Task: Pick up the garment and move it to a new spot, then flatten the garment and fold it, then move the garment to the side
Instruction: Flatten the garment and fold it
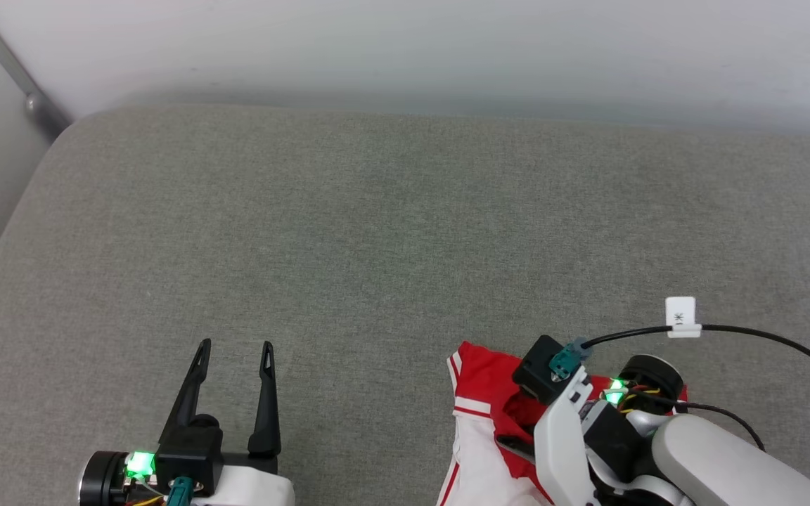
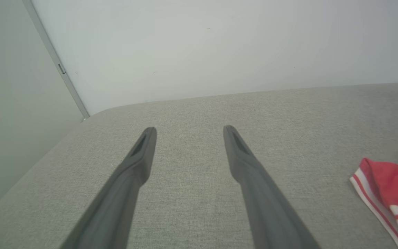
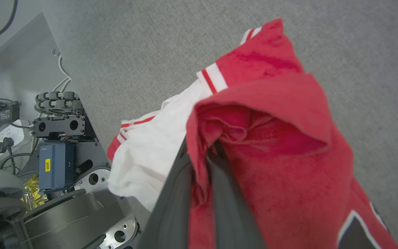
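The jaws of the right gripper [image 3: 202, 162] are closed together on one fold of the garment [image 3: 282, 173], with red cloth pinched between its two dark fingers [image 3: 171, 211]. The rest of the one garment is bunched around them. One white sleeve [image 3: 143, 155] edged with red-and-white striped trim is seen to one side of the clamped fold. One corner of a black, white-edged print [image 3: 358, 231] is seen at the lower edge of the right wrist view.

In the head view the garment [image 1: 479, 379] is found at the near edge of the worktop [image 1: 377, 232], on the robot's right and partly covered by the right wrist. It is not lifted clear.

The jaws of the left gripper [image 1: 235, 346] are held wide apart with nothing between them. Its two fingers [image 2: 140, 162] are pointed across bare grey fabric, well apart from the garment [image 2: 385, 180].

Two green lights are lit, one at the left wrist [image 1: 140, 464] and one at the right wrist [image 1: 614, 395]. One black cable [image 1: 763, 336] carrying one white tag [image 1: 680, 316] is run from the right wrist across the worktop.
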